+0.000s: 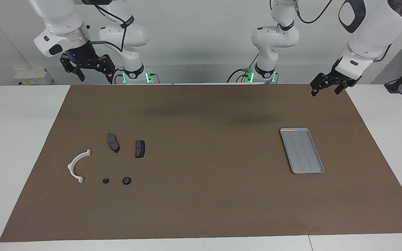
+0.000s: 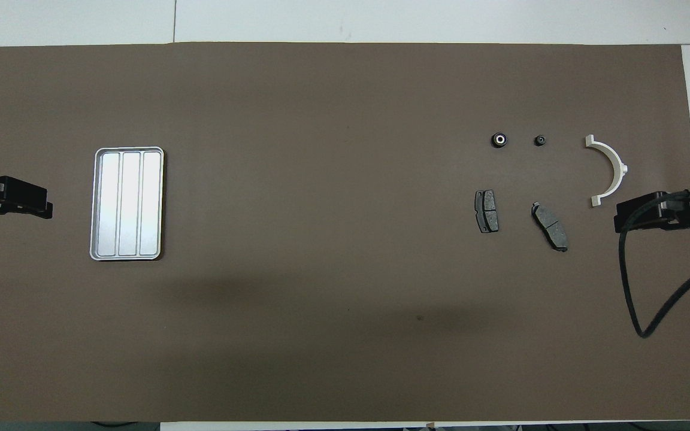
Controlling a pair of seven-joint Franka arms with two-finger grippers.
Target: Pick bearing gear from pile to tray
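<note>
Bench [image 1: 19, 146]: white top, covered over most of its length by a brown mat [image 1: 204, 195].
Tray [image 1: 302, 150]: silver-grey, rectangular, ribbed floor, nothing in it; flat on the mat toward my left arm's end of the bench, midway between the robots' edge and the edge away from us.
Pile [image 2: 536, 185]: loose scatter on the mat toward my right arm's end of the bench, well apart from the tray.
Larger round piece [image 1: 126, 180]: black with a pale centre in the overhead view; the likeliest bearing gear, though too small to be sure; lies at the part of the pile farthest from us.
Smaller round piece [image 1: 105, 180]: black, just beside the larger one, toward the right arm's end.
Brake pad, squarish [image 1: 140, 149]: dark grey, flat, nearer to us than the round pieces.
Brake pad, elongated [image 1: 113, 142]: dark grey, lying askew, beside the squarish pad and apart from it.
White half-ring bracket [image 1: 76, 166]: curved, flat on the mat, the pile's item closest to the right arm's end.
Left tool [image 1: 328, 84]: raised over the mat's edge at my left end, fingers wide apart, holding nothing; this arm waits.
Right tool [image 1: 90, 69]: raised midway between the bench's long edges at my right end, fingers spread wide, holding nothing.
</note>
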